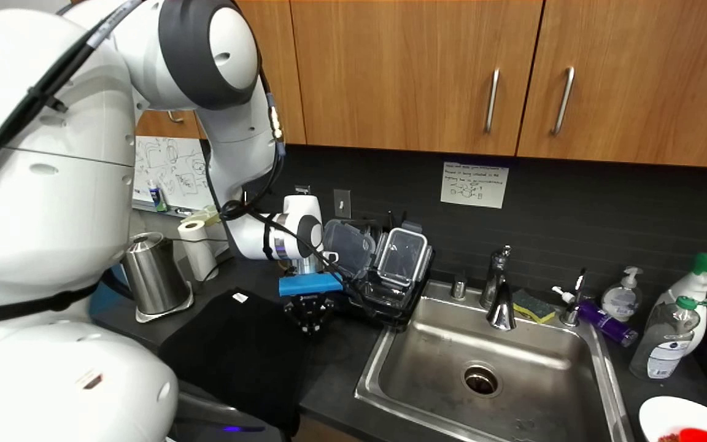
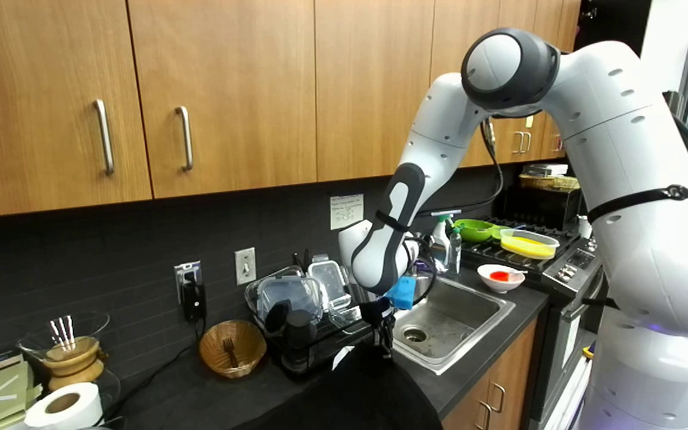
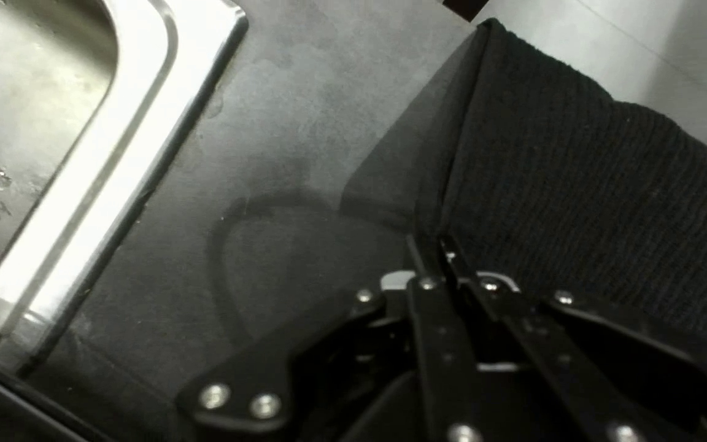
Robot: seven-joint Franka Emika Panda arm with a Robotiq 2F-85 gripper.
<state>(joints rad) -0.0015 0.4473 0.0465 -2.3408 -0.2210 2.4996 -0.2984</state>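
The cloth [image 3: 580, 196] is matt, ribbed — the sink [image 3: 102, 178] glossy metal.

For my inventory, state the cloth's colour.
The cloth is black, finely ribbed; the wrist view shows it best.

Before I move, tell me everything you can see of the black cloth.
The cloth is black, finely ribbed like knit, with a hemmed edge and a small white patch. It lies mostly spread on the counter beside the sink, hanging over the counter's front edge. The shut gripper appears to pinch its sink-side edge.
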